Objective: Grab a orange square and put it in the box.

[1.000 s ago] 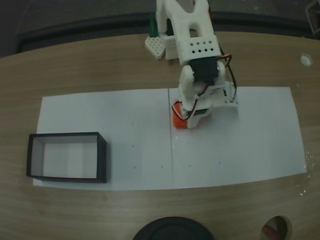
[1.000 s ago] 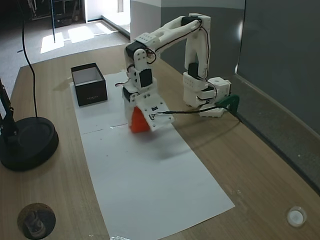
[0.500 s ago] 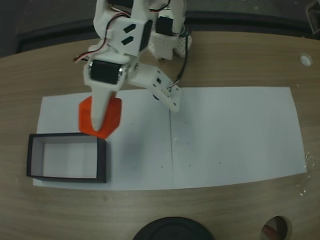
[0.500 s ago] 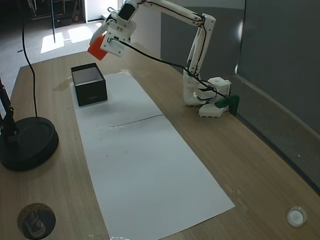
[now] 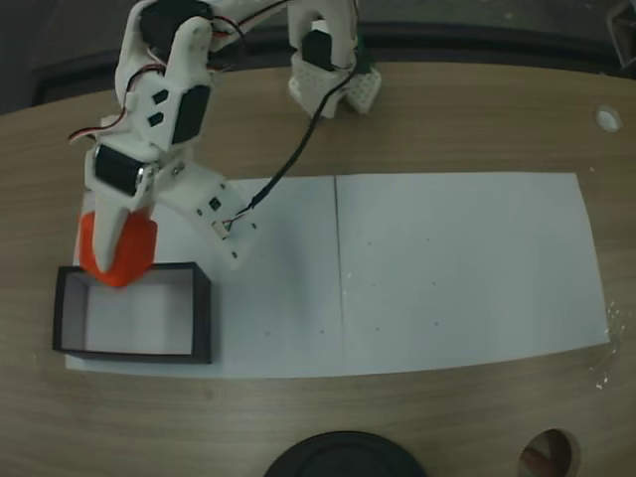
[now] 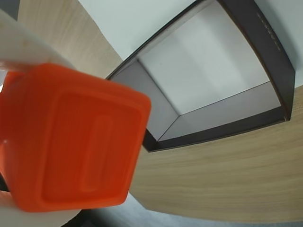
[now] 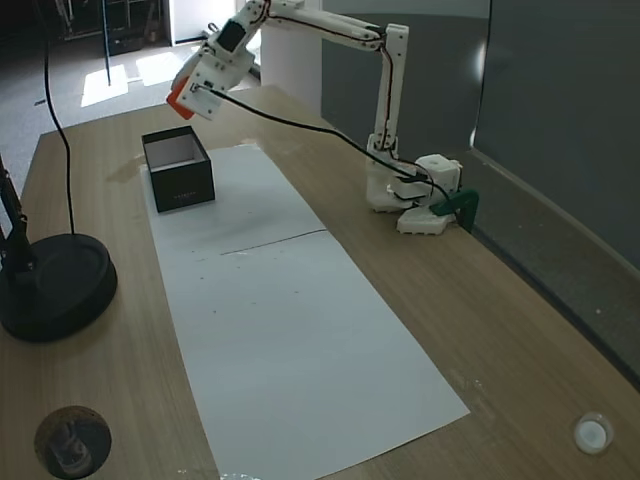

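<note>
The pincer point(image 5: 111, 260) is clamped on the orange square point(image 5: 117, 250); the box point(image 5: 204, 320) lies below it, apparently slightly offset.

No text, label, brand or number can be read anywhere. The box point(image 6: 265, 42) carries a short row of small pale marks along its dark rim toward two o'clock in the wrist view, but they are too fine and blurred to make out as letters.
</note>
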Controlling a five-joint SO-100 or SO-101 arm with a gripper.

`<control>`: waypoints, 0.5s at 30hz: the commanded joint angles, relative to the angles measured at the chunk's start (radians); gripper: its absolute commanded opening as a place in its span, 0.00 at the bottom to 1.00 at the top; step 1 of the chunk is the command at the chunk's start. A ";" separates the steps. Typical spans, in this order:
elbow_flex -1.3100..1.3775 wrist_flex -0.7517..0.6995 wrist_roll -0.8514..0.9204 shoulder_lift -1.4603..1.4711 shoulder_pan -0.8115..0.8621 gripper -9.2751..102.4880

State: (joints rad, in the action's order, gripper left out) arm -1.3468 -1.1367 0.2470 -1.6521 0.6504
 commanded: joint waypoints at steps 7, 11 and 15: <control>0.080 0.087 0.002 0.124 -0.021 0.20; 0.080 0.124 0.003 0.166 -0.023 0.20; 0.080 0.155 0.003 0.209 -0.026 0.20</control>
State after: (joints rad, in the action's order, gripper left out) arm -1.3468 -1.0124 0.2470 -1.4281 0.6259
